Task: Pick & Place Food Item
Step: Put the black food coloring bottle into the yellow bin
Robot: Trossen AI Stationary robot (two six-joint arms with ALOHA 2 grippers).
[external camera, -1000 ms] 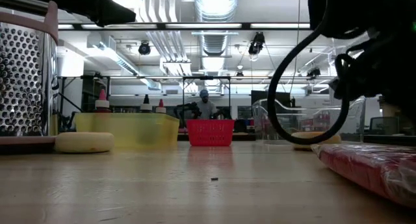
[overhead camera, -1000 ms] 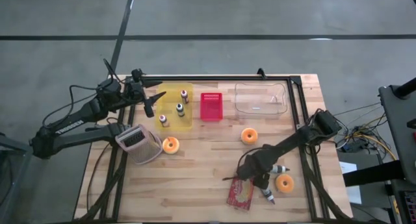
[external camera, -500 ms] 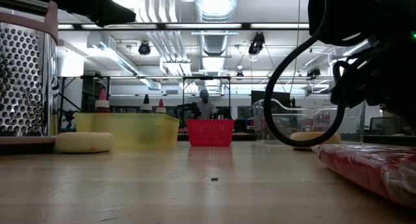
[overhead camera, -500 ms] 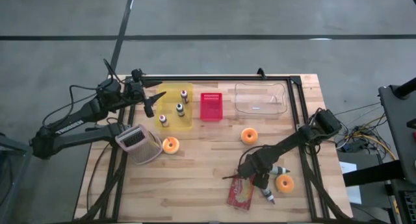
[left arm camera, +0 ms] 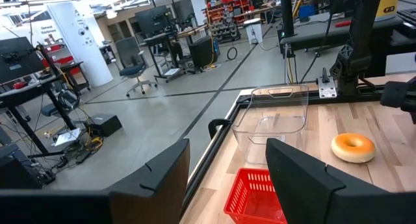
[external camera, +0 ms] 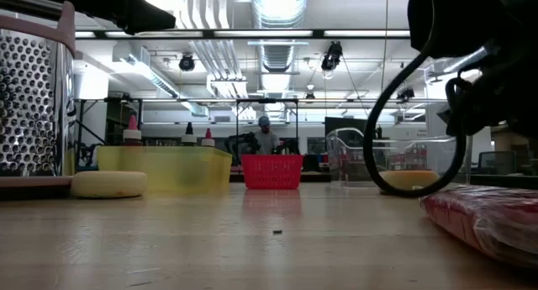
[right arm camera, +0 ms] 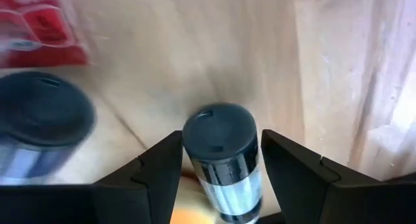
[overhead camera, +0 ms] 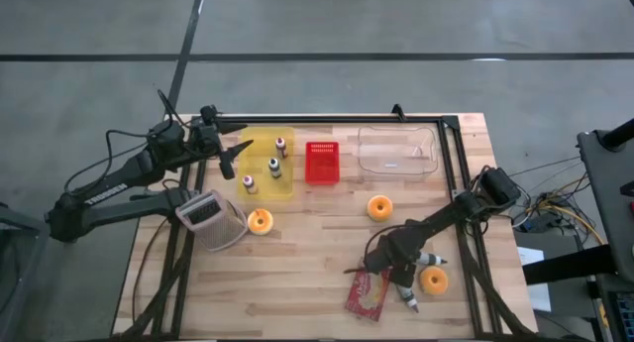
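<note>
1. My right gripper (overhead camera: pixel 404 271) has slid a little toward the table's right side over the last second, and in the right wrist view a small dark-capped bottle (right arm camera: pixel 221 159) now sits between its fingers. I read it as not yet clamped or lifted, so the pick isn't done.
2. A second bottle (right arm camera: pixel 40 130) lies on the wood just beside it, near the red packet (overhead camera: pixel 367 294) and an orange donut (overhead camera: pixel 433 279).
3. My left gripper (overhead camera: pixel 230 152) hovers, fingers parted and empty, beside the yellow bin (overhead camera: pixel 265 164).
4. The slatted wooden table (overhead camera: pixel 297 263) also carries a red basket (overhead camera: pixel 320 162), a clear tub (overhead camera: pixel 398 151) and a grater (overhead camera: pixel 208 215).
5. Behind is a workshop; a person (external camera: pixel 266 137) stands far off.
</note>
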